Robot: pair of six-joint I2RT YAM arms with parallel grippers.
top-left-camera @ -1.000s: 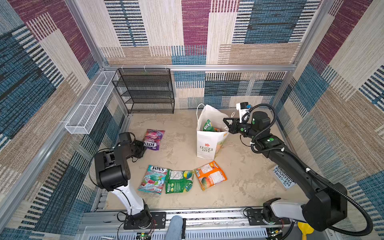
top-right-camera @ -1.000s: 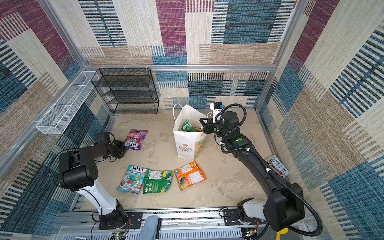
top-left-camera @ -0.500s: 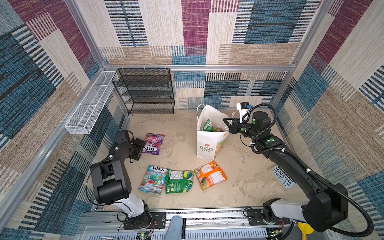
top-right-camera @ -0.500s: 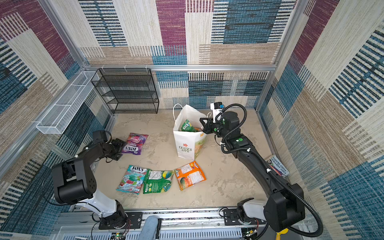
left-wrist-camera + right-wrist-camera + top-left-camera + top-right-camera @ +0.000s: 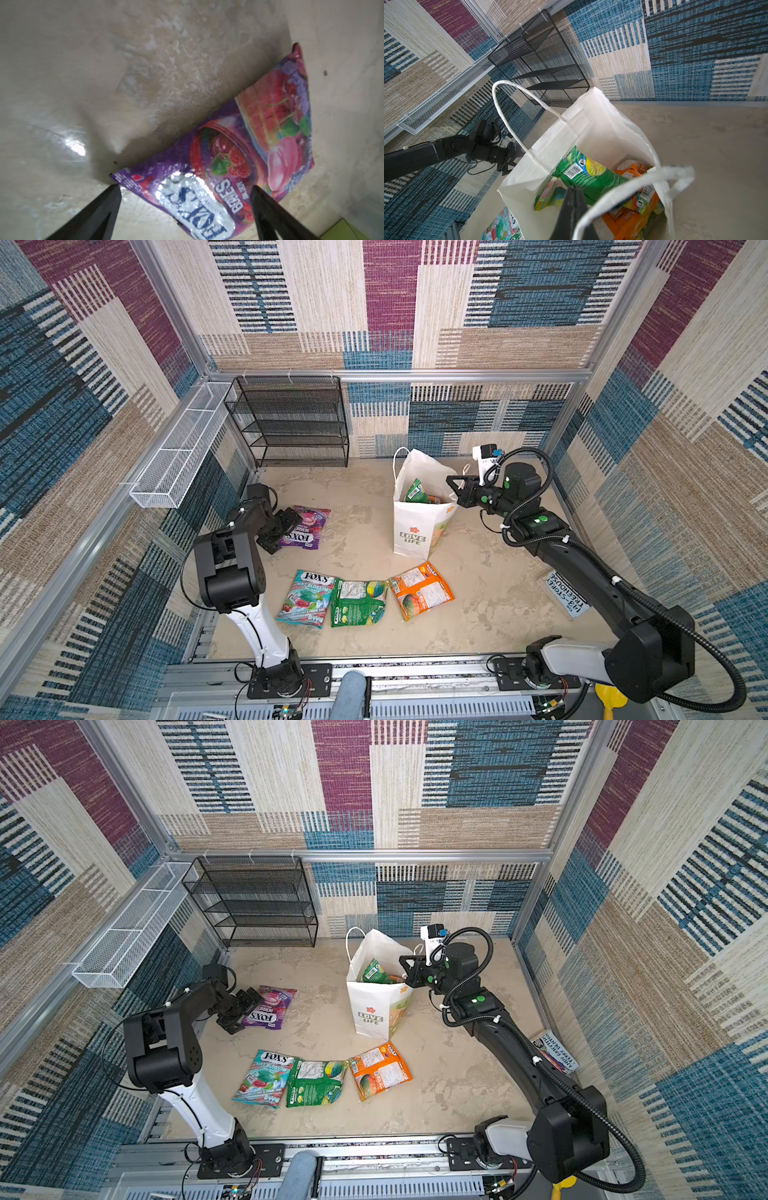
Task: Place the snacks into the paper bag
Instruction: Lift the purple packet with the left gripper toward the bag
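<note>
A purple FOX'S snack packet [image 5: 305,526] [image 5: 239,155] lies flat on the floor at the left. My left gripper [image 5: 286,526] [image 5: 185,188] stands open, low over the packet's lettered end, one finger on either side of it. Teal-red [image 5: 307,597], green [image 5: 359,601] and orange [image 5: 422,591] packets lie in a row near the front. The white paper bag [image 5: 415,526] [image 5: 593,124] stands upright, with green [image 5: 583,174] and orange [image 5: 631,220] packets inside. My right gripper [image 5: 451,481] [image 5: 574,188] is shut at the bag's right rim, and a loop handle [image 5: 633,187] crosses its fingers.
A black mesh rack [image 5: 295,423] stands against the back wall. A white wire basket [image 5: 178,448] hangs on the left wall. A blue-and-white magazine [image 5: 565,593] lies by the right wall. Patterned walls close the floor in on three sides.
My left gripper has gone from shut to open at the purple packet's end, and the left arm has shifted its pose. The right arm and the bag have not moved.
</note>
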